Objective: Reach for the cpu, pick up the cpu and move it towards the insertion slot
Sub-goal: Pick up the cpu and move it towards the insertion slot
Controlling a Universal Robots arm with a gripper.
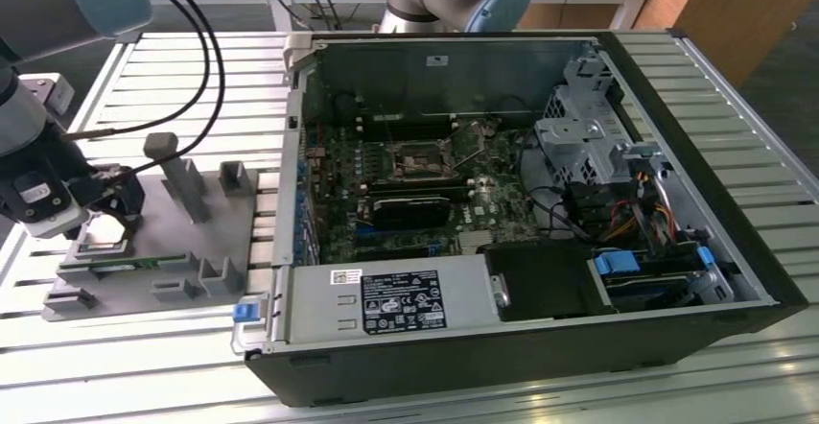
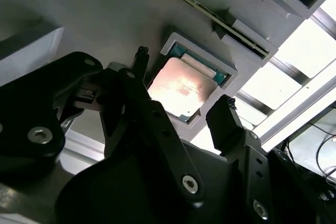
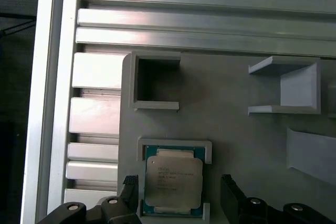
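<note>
Exterior view: my arm (image 1: 29, 122) comes in from the exterior view's left, wrist turned down, my gripper (image 1: 113, 215) hanging low over the grey fixture (image 1: 211, 237) on the slatted table (image 1: 167, 79). Black cables (image 1: 192, 50) loop off my wrist. The cpu's bright silvery top shows in its pocket beside my gripper here, so I can make out the cpu from this side.

In both wrist views the cpu (image 3: 173, 182) (image 2: 181, 90) lies flat in its square fixture pocket, straight below me, silvery top up, green edge around it. My fingers (image 3: 229, 195) (image 2: 231, 124) are spread apart, one on each side of the pocket, with the cpu between them. Gripping nothing. I see a gap between each fingertip and the chip; I can't tell if the tips touch the fixture.

The first wrist view cuts off the near edge of the cpu and most of both fingers. In the second wrist view my linkage hides one corner of the pocket.

The socket (image 1: 416, 160) is well away from me, on the board inside the open computer case (image 1: 512, 366).
</note>
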